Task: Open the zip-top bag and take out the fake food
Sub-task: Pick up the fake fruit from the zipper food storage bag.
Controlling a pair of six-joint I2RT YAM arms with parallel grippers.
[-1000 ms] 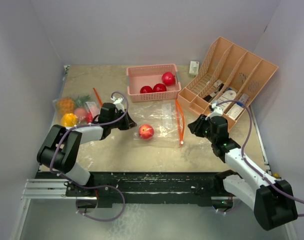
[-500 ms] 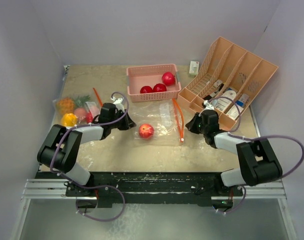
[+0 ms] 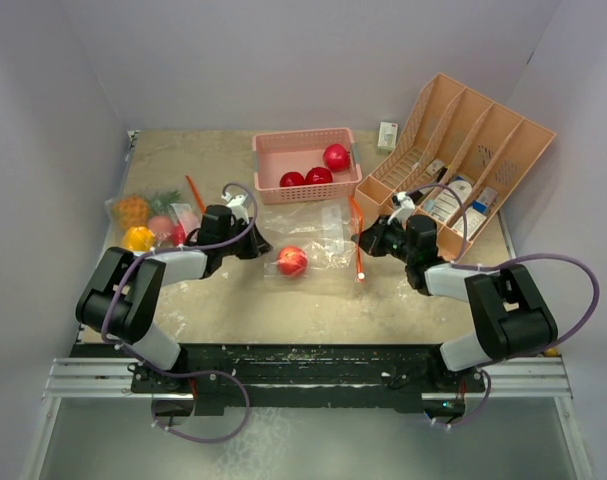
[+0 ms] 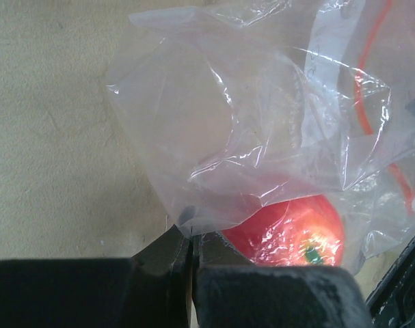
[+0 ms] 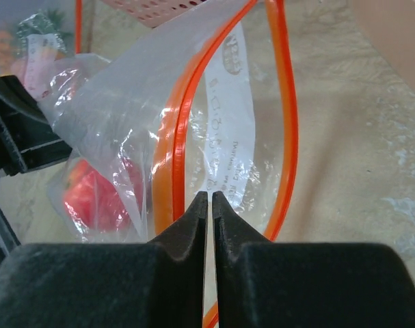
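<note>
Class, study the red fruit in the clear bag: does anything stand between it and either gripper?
Yes: the bag itself. Its clear plastic wraps the red fruit, while the left gripper and right gripper are shut at its edges.

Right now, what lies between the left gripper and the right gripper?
The clear zip-top bag, one red fruit inside, fills the stretch from left gripper to right gripper, as the top view shows.

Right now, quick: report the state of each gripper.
Left gripper: shut on a corner of the zip-top bag.
Right gripper: shut on nothing, its tips at the same bag's orange-zipped mouth.
</note>
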